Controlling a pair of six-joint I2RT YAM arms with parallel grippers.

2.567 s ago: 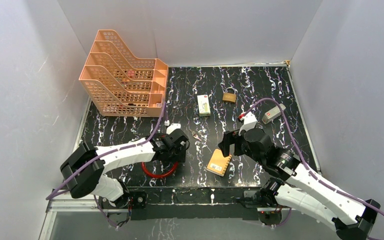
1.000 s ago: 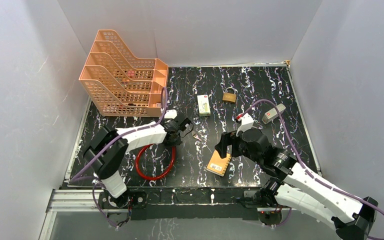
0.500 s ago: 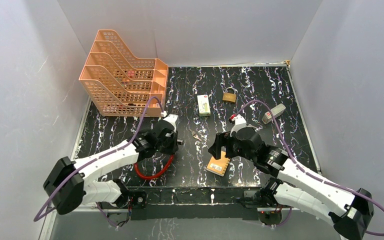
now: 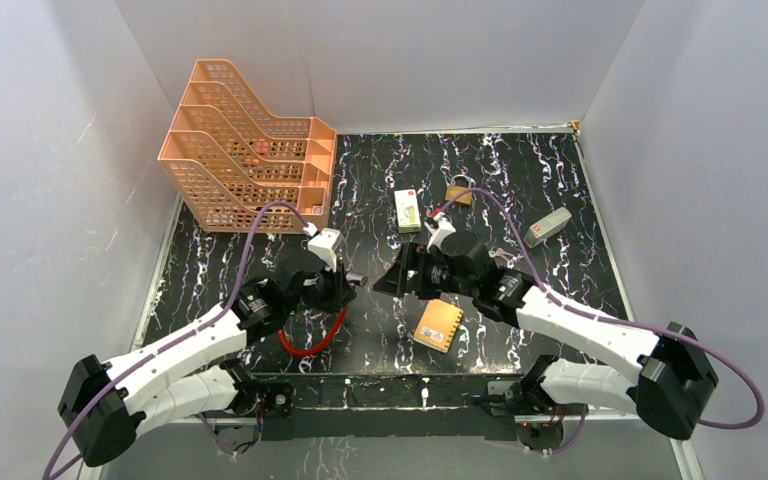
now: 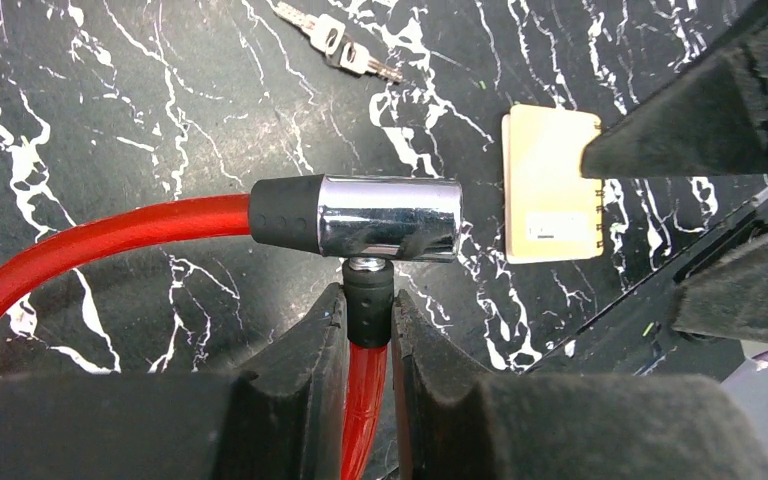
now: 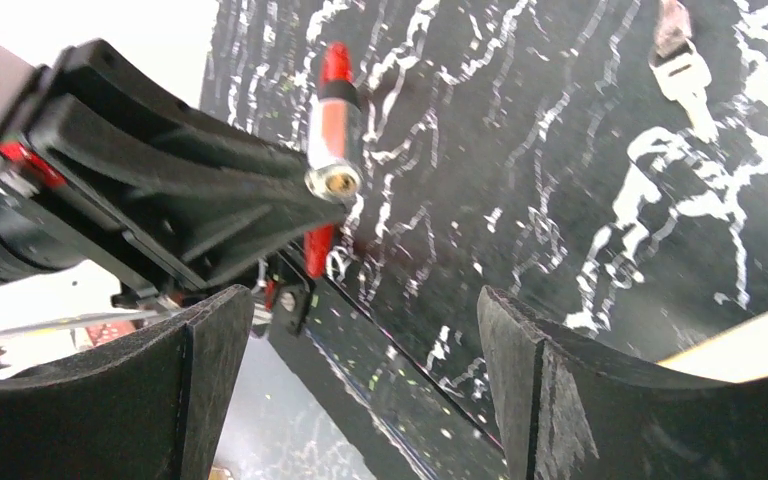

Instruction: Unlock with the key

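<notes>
At the far left of the black table [image 4: 520, 170] with white streaks stands a peach rack [image 4: 250, 150] full of little holes. Near to it, the left arm reaches toward the middle. The left gripper [image 5: 368, 300] is closed tight on the black neck of the red cable [image 5: 90, 240]. Its two fingers [image 5: 305, 345] press that neck from both sides. The cable bends in a loop above the table, near the left arm. Just above the fingers sits the shiny metal end [image 5: 390, 217] of the cable, lying sideways. It has a small round hole in its tip.

The key [image 5: 345, 52] lies flat on the table, a little to the right of the metal end. It looks like two small keys lying together. No gripper touches it. From above, the right gripper hides it.

The right gripper [image 6: 360, 330] comes in from the right, with its jaws spread wide. It faces the tip of the metal end and is close to the key.

Near to it lies a yellow notebook [image 4: 438, 323]. Farther back are a white box [image 4: 407, 210] and a brass padlock [image 4: 457, 193]. At the far right lies a grey block [image 4: 547, 227].
</notes>
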